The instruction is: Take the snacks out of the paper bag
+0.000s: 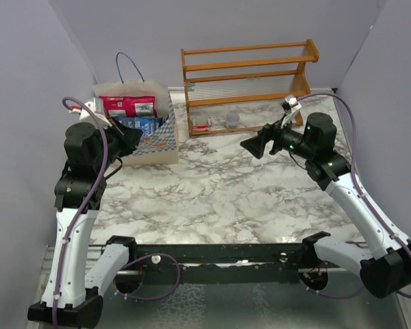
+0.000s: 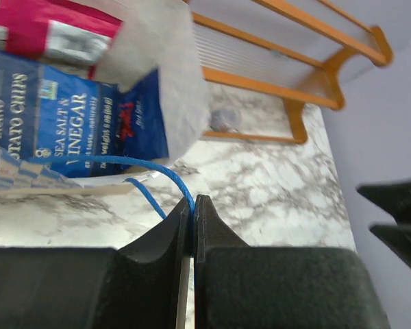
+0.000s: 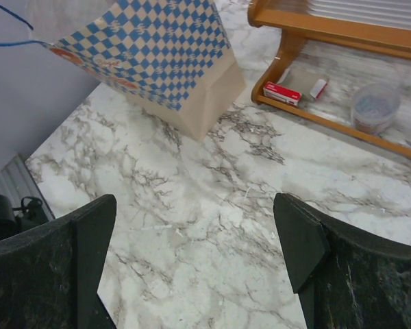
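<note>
The paper bag (image 1: 161, 147) sits at the back left with its mouth open toward me; its blue-checkered side (image 3: 164, 55) faces the right wrist view. Inside lie a red snack packet (image 1: 127, 106) (image 2: 48, 31) and a dark blue chips packet (image 1: 142, 127) (image 2: 48, 116). My left gripper (image 1: 129, 137) (image 2: 193, 205) is at the bag's near rim, shut on the thin blue cord handle (image 2: 157, 168), which runs out between the jaw tips. The bag's other handle (image 1: 130, 65) loops up at the back. My right gripper (image 1: 250, 145) (image 3: 198, 253) hovers open over bare marble, right of the bag and holding nothing.
An orange-brown wooden rack (image 1: 246, 75) (image 3: 329, 27) stands at the back centre-right, with a small clear cup (image 1: 231, 121) (image 3: 375, 107) and a small red-and-white box (image 1: 201, 126) (image 3: 282, 92) on its bottom shelf. Purple walls close in on the left, back and right.
</note>
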Tool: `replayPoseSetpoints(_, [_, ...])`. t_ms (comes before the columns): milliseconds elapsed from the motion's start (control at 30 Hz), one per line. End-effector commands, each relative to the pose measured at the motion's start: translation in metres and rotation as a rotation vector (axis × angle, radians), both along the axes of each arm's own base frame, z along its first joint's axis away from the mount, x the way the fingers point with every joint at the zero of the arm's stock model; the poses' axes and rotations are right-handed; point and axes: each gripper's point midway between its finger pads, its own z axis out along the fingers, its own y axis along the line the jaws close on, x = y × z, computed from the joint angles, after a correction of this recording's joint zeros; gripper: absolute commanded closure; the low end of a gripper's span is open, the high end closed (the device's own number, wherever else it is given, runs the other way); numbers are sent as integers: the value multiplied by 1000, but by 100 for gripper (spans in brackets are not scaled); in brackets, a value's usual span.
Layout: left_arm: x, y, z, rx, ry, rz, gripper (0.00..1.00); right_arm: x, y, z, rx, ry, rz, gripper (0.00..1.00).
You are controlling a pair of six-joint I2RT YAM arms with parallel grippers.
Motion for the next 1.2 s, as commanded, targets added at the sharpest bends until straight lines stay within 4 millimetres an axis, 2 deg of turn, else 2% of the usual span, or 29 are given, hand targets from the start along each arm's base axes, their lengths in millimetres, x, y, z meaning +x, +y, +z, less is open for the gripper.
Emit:
replayPoseSetpoints(0, [-36, -48, 33, -22, -155, -306, 100, -2, 26, 24, 59, -40, 147, 1])
replayPoseSetpoints(133, [-66, -70, 38, -29, -196, -462, 100, 6, 43, 30, 51, -60, 179, 1])
replayPoseSetpoints(300, [-100, -90, 25, -80, -177, -627, 100, 13, 75, 40, 26, -105, 241, 1])
replayPoseSetpoints(433, [-124, -91, 16, -76, -155, -677, 100, 13, 113, 44, -16, -155, 309, 1])
replayPoseSetpoints(533, [-138, -83, 6, -43, -116, -647, 100, 18, 139, 47, -42, -187, 345, 1])
replayPoseSetpoints(667, [-149, -57, -2, 38, -70, -503, 100, 38, 171, 41, -84, -196, 322, 1])
replayPoseSetpoints(800, [-137, -5, -5, 131, -19, -179, 100, 64, 201, 31, -171, -157, 157, 1])
replayPoseSetpoints(867, [-133, 26, -9, 129, 19, 23, 100, 69, 216, 25, -204, -156, 155, 1])
replayPoseSetpoints(967, [-137, 65, -20, 90, 77, 285, 100, 78, 227, 32, -210, -209, 166, 0])
replayPoseSetpoints(1067, [-137, 85, -20, 98, 68, 400, 100, 88, 242, 32, -221, -287, 207, 3])
replayPoseSetpoints(1167, [-130, 88, -19, 79, 52, 435, 100, 96, 265, 34, -206, -328, 272, 7])
